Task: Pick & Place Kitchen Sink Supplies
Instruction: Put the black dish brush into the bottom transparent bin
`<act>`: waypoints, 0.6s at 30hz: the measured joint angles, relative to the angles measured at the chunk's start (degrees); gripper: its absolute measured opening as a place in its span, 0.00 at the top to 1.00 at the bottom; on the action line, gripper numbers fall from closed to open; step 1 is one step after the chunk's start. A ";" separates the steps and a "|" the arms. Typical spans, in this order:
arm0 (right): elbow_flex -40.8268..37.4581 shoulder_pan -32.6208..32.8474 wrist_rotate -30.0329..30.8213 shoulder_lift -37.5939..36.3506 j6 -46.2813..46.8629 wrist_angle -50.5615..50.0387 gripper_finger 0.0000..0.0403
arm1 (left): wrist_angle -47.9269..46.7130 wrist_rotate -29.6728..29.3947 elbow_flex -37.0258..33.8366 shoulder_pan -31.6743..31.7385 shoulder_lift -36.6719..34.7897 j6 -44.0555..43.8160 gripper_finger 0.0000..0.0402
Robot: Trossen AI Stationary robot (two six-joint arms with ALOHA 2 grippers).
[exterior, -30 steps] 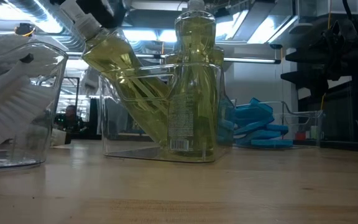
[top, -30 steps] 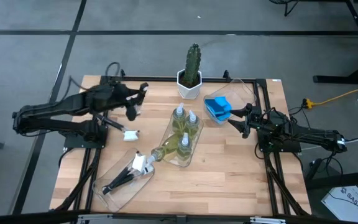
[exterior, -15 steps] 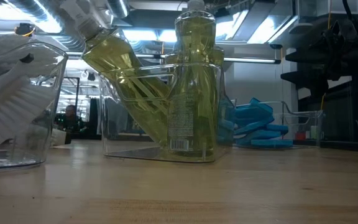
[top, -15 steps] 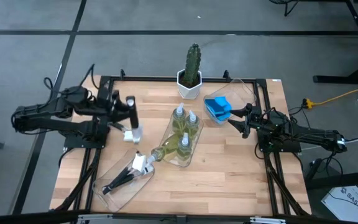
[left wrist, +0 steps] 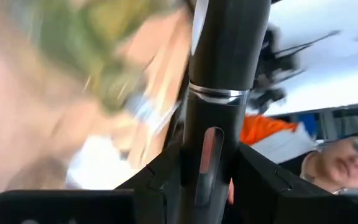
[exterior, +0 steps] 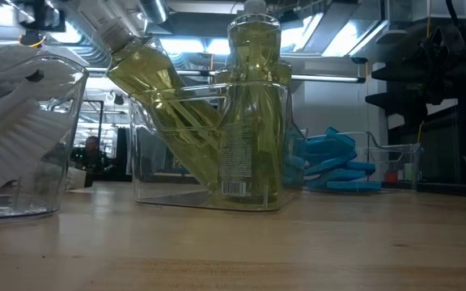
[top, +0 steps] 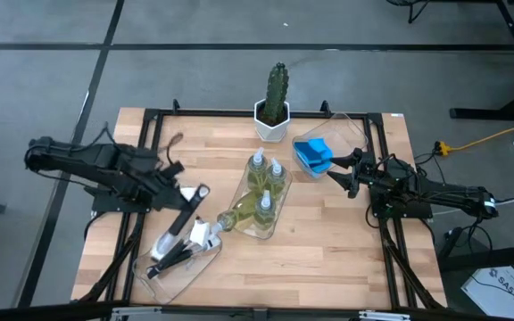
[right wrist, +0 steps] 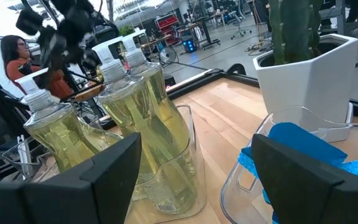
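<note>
My left gripper (top: pixel 188 193) (left wrist: pixel 207 171) is shut on a slim black-handled brush (top: pixel 186 217). The brush's white head (top: pixel 162 245) is over the clear tray (top: pixel 163 283) at the near left, which holds more brushes (top: pixel 186 252). Small bottles of yellow-green liquid (top: pixel 264 183) stand in a clear tray in the middle, and one bottle (top: pixel 232 217) leans out over its near end. Blue sponges (top: pixel 311 154) lie in a clear tray at the far right. My right gripper (top: pixel 341 175) (right wrist: pixel 194 186) is open and empty beside the sponges. My left gripper pinches the brush's black handle (left wrist: pixel 211 155) between its two fingers, near the handle's free end, where a slot shows. The brush slants away from the gripper toward the table's near-left, head lowest. Whether the head touches the tray cannot be told.
A green cactus in a white pot (top: pixel 273 116) stands at the far edge. A black frame (top: pixel 239 113) runs round the table. In the low view the bottle tray (exterior: pixel 217 162) fills the middle, with brush heads (exterior: pixel 10 133) at the left. People show in the room behind.
My left gripper has gone with the brush toward the table's near edge and the brush tray. The brush has tipped from nearly upright to a slant, its white head now over the tray.
</note>
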 joint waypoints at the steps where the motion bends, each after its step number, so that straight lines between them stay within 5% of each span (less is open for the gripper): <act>1: 0.00 0.01 0.01 0.01 0.00 0.00 0.25 | -0.81 -0.14 -0.69 -1.30 0.50 -2.26 0.73; 14: 0.00 0.00 0.00 0.01 0.00 0.00 0.25 | 7.40 -16.55 -9.69 -16.87 0.10 -18.62 0.73; 18: 0.00 -0.01 0.00 0.02 0.00 0.00 0.25 | 16.66 -19.69 -13.32 -19.55 0.77 -20.15 0.73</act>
